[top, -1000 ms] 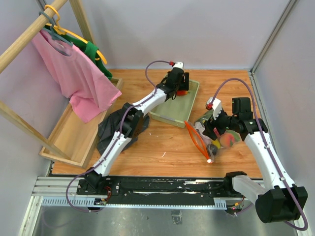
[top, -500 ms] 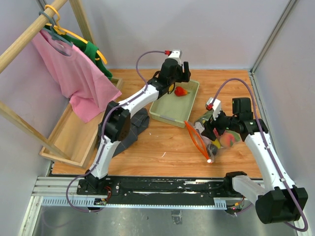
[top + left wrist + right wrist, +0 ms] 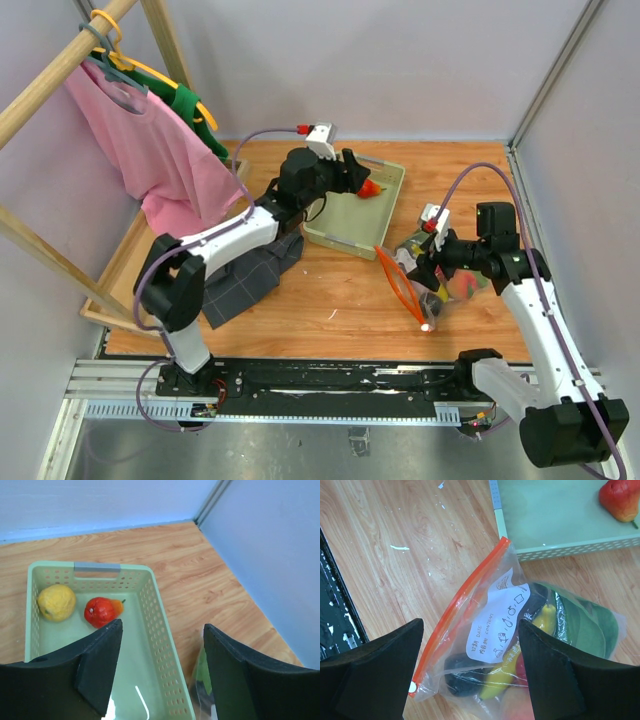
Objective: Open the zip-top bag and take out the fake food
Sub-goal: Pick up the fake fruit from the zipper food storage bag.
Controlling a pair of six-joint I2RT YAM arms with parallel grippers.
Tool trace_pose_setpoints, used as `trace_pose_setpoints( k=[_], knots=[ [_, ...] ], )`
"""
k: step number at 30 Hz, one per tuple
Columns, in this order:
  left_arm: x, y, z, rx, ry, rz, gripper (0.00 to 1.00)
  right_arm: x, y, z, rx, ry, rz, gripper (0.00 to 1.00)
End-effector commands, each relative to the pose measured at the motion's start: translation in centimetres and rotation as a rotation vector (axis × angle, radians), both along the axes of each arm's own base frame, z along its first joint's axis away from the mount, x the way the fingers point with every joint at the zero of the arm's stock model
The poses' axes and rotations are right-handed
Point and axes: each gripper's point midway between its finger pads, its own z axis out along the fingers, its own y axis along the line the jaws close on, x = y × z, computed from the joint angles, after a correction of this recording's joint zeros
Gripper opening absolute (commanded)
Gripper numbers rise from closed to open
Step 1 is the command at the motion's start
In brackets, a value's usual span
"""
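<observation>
The wooden tabletop [image 3: 330, 290] is sitting between pale grey walls; a pink shirt [image 3: 150, 150] is hanging off the wooden rack [image 3: 60, 70] at upper left; a dark cloth [image 3: 245, 280] is lying left of centre. Since a second ago the left claw [image 3: 355, 175] is up out of the pale green tray [image 3: 345, 240] and its arm is swinging back to the left; the right arm is barely shifting. The left claw [image 3: 162, 630] is standing apart, empty, with a red fruit [image 3: 101, 611] and a yellow fruit [image 3: 56, 602] lying in the tray beyond its tips. The zip-top bag [image 3: 420, 285] is lying right of centre, just below the tray; the right claw [image 3: 470, 627] is hovering over it, spread wide, gripping nothing; the fake food [image 3: 520, 655] is showing through the plastic under its right finger.
</observation>
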Motion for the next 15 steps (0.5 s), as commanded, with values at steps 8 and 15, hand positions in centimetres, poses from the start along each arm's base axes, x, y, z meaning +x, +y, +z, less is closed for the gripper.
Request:
trace_pose_setpoints(
  k=[8, 15],
  knots=[
    [-9.3, 4.4, 3.3, -0.146, -0.06, -0.1, 0.7, -1.4, 0.5, 1.6, -0.079, -0.033, 0.051, 0.78],
    [-14.7, 7.2, 2.8, -0.242, -0.035, -0.141, 0.69, -2.1, 0.8, 0.1, -0.332, 0.01, 0.063, 0.78]
  ],
)
